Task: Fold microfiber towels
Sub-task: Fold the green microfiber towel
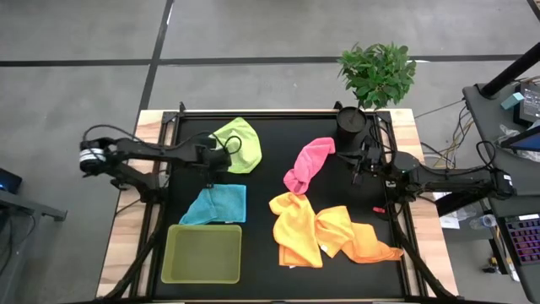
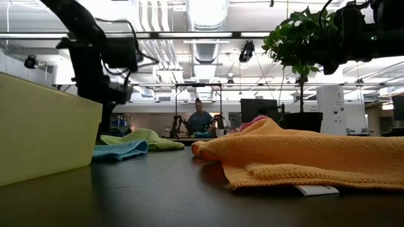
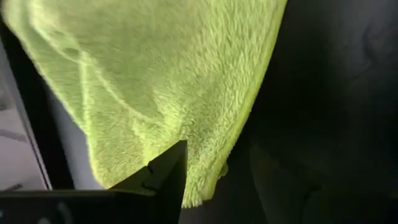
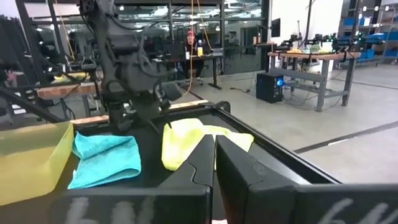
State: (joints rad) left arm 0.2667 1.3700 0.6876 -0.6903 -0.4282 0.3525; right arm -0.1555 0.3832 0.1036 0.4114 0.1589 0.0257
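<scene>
A crumpled lime green towel (image 1: 239, 143) lies at the far left of the black table top (image 1: 261, 270). My left gripper (image 1: 221, 154) hangs open over its left edge, pointing steeply down. In the left wrist view one dark finger (image 3: 166, 177) stands over the towel's edge (image 3: 211, 180). A folded light blue towel (image 1: 217, 205) lies nearer. A pink towel (image 1: 308, 163) and orange cloth (image 1: 359, 236) lie crumpled at the middle and right. My right gripper (image 4: 214, 146) waits shut at the far right, above the table. My left gripper comes at the lime green towel from above, slanting down, at the towel's edge (image 3: 214, 165). I cannot tell whether its fingers touch the cloth. The towel lies slack on the table.
A translucent lime-green tray (image 1: 202, 253) stands at the near left, beside the light blue towel. A black pot with a plant (image 1: 353, 127) stands at the far right, next to my right arm. A raised black rim (image 1: 253, 112) runs around the table top. A person (image 2: 201, 120) sits far behind the table.
</scene>
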